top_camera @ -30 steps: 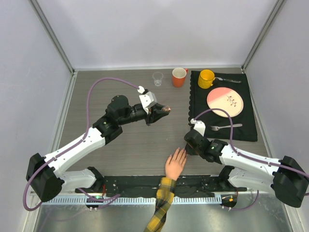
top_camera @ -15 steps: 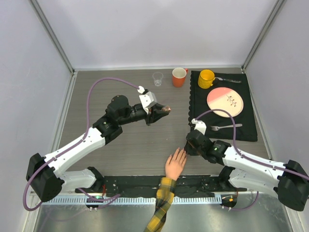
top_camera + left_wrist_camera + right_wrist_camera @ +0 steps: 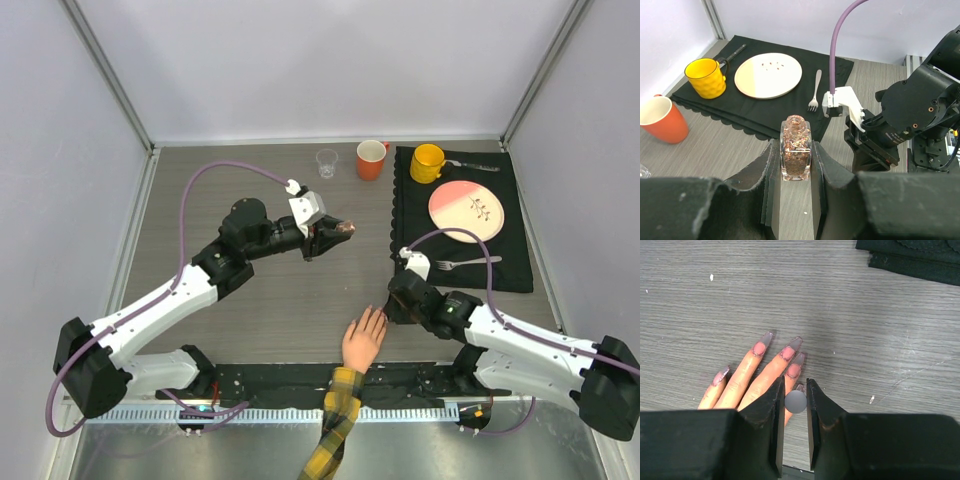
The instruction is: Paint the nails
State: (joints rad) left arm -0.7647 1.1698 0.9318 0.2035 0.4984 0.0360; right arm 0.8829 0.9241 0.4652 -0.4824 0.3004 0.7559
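Observation:
The peach fake hand (image 3: 365,340) with a plaid sleeve (image 3: 335,425) lies palm down at the near edge. Its long nails (image 3: 788,353) show pinkish, smudged polish. My right gripper (image 3: 392,310) hovers over the fingertips, shut on a round grey brush cap (image 3: 795,402) seen end-on just above the little finger's nail (image 3: 800,388). The brush itself is hidden under the cap. My left gripper (image 3: 340,229) is raised over the table's middle, shut on a small clear bottle (image 3: 796,150) of coppery glitter polish with its neck uncapped.
A black placemat (image 3: 510,270) at the right carries a pink-and-cream plate (image 3: 465,210), a fork (image 3: 468,263), a yellow mug (image 3: 427,162) and another utensil (image 3: 470,166). An orange mug (image 3: 371,159) and a clear glass (image 3: 327,162) stand at the back.
My right gripper has crept slightly nearer and rightward over the fingertips, still holding the cap. The left arm and bottle have not moved.

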